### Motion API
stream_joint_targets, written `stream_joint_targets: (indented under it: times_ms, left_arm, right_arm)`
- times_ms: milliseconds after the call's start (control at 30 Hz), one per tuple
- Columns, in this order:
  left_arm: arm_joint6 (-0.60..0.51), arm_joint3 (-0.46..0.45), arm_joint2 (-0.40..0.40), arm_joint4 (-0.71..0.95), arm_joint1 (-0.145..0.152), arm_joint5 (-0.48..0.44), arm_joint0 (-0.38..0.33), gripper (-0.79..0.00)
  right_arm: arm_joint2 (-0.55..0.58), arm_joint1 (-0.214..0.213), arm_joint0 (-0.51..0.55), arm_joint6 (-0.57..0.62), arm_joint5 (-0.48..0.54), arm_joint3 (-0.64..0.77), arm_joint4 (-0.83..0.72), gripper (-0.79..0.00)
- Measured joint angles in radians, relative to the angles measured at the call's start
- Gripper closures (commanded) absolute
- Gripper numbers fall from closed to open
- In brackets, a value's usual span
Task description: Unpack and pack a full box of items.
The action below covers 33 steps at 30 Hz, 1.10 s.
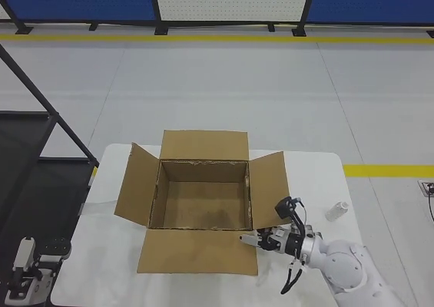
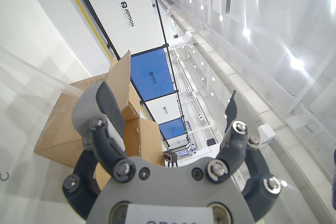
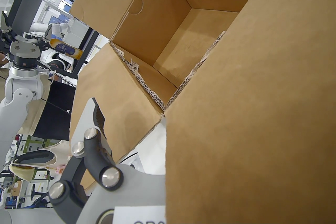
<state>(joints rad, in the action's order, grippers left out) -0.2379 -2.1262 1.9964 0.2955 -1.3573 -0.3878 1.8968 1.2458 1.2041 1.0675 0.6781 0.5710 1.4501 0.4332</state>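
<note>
The box [image 1: 201, 201] sits open in the middle of the white worktop [image 1: 316, 176]. The right gripper [image 1: 247, 239] is at its near corner, but it pinches nothing. The left gripper [image 2: 168, 93] is spread wide and holds nothing.

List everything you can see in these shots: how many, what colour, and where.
cardboard box: one, brown, middle of the table, all four flaps folded outward
bottle: one, small and clear, on the table, apart from the box on its right
table: one, white, under the box
frame: one, black, beside the table on its left
floor lines: two, yellow, on the floor right of the table and along the back
left pincer: one, grey and black, open, holding nothing, at the left edge of the table
right pincer: one, grey and black, at the box's near right corner
</note>
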Motion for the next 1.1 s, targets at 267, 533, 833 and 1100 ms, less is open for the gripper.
stream_joint_targets:
  times_ms: [267,533,833,1100]
  left_arm:
    - [-0.001,-0.002,-0.004,-0.006,-0.001,0.000,0.001,-0.785]
    - [-0.006,-0.002,-0.008,-0.006,-0.002,-0.003,-0.001,-0.785]
    - [-0.007,-0.002,-0.007,-0.005,-0.003,-0.005,0.004,-0.785]
    - [-0.014,-0.006,-0.013,-0.014,-0.004,-0.006,0.008,-0.785]
  right_arm:
    - [0.000,-0.007,0.008,-0.009,0.031,-0.007,-0.024,-0.785]
    - [-0.026,-0.011,0.002,0.018,0.057,-0.006,-0.044,-0.785]
    - [-0.043,-0.014,-0.017,0.006,0.032,-0.015,-0.015,-0.785]
    - [0.116,-0.052,0.151,-0.053,-0.072,0.180,0.154,-0.785]
